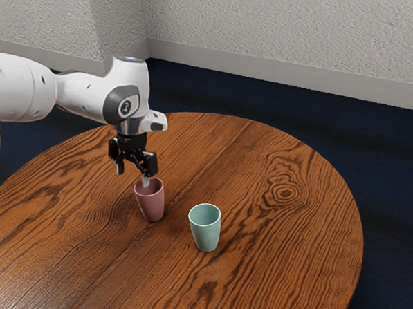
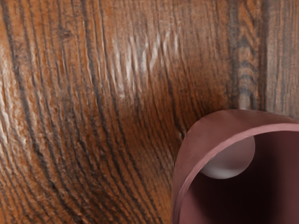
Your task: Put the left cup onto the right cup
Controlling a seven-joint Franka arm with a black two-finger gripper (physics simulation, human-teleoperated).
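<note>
A pink cup (image 1: 150,200) stands upright on the round wooden table (image 1: 273,199), toward the exterior view's left. A teal cup (image 1: 204,226) stands upright just to its right, apart from it. My black gripper (image 1: 135,173) hangs right over the pink cup's far-left rim, open, fingers spread wide. One light fingertip (image 1: 145,183) dips inside the cup's mouth; the other stays outside the wall. In the wrist view the pink cup (image 2: 205,140) rim sits close under my hand, with the pale fingertip (image 2: 230,162) showing inside it.
The table's edge curves around at the exterior view's right and back. Dark blue carpet (image 1: 374,135) and a white wall (image 1: 289,27) lie beyond. Bare wood surrounds both cups.
</note>
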